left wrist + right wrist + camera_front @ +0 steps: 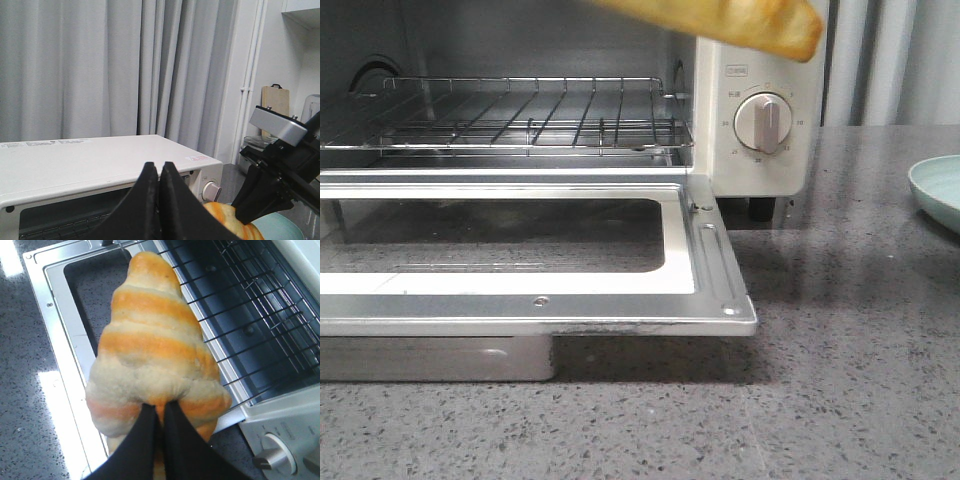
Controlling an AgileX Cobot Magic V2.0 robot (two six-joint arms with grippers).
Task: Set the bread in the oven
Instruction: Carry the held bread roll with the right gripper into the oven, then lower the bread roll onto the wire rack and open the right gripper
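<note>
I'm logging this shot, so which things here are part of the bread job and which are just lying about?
Job:
bread, held by the right hand
oven, door open, wire rack bare

Lying about:
pale green plate
curtain
cutting board

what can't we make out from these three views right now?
- Bread, front view: mostly cut off by the top edge, blurred.
- Right gripper: absent from front view.
- Left gripper: only its wrist view shows it, fingers together.
- Plate: cut off at right edge.
- Oven dial markings: too small.
</note>
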